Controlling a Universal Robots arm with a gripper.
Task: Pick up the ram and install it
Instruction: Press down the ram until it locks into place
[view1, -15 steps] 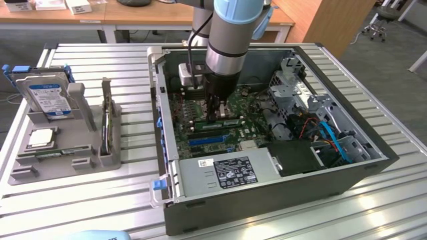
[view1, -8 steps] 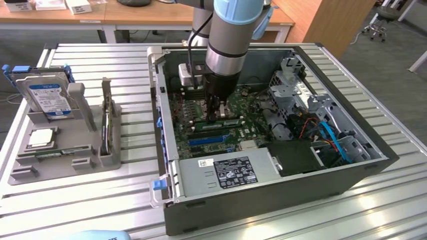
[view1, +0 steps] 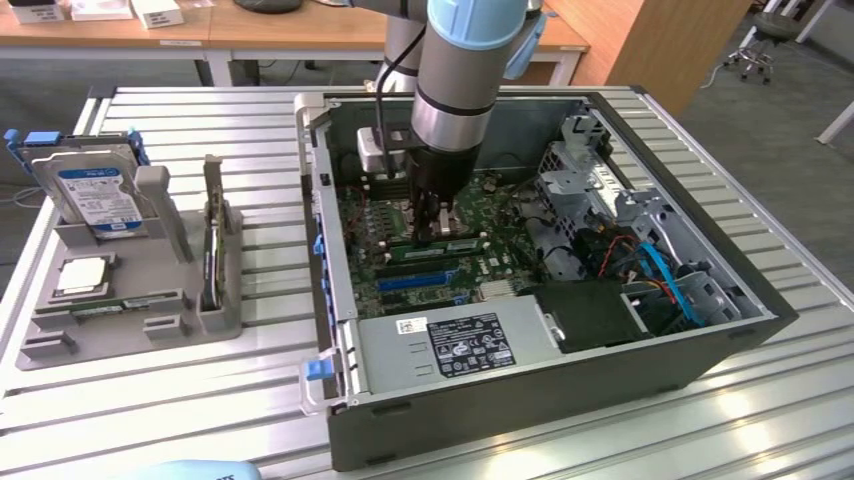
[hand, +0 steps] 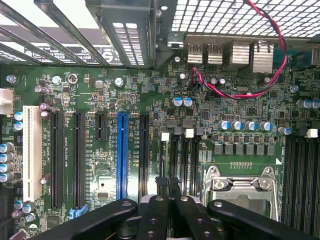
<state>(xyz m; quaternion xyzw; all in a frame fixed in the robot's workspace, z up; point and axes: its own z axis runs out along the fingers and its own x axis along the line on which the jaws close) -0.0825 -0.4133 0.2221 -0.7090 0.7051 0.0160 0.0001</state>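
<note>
My gripper (view1: 430, 232) is down inside the open computer case (view1: 747, 335), over the green motherboard (view1: 400, 225). Its fingers (hand: 161, 186) are pressed together, so it is shut. Right under the fingertips, a pale green strip that I take for the ram (view1: 458, 245) stands on edge on the board. I cannot tell whether the fingers clamp it or only rest on it. In the wrist view the gripper (hand: 168, 181) sits over the middle of the black memory slots (hand: 184, 160), beside the metal CPU socket (hand: 240, 185).
At the exterior view's left, a grey tray (view1: 80, 345) holds a blue-labelled hard drive (view1: 91, 195), a square silver CPU chip (view1: 83, 275) and an upright dark stick (view1: 211, 262). Inside the case are the power supply (view1: 454, 345), drive cages (view1: 587, 165) and blue cables (view1: 674, 285).
</note>
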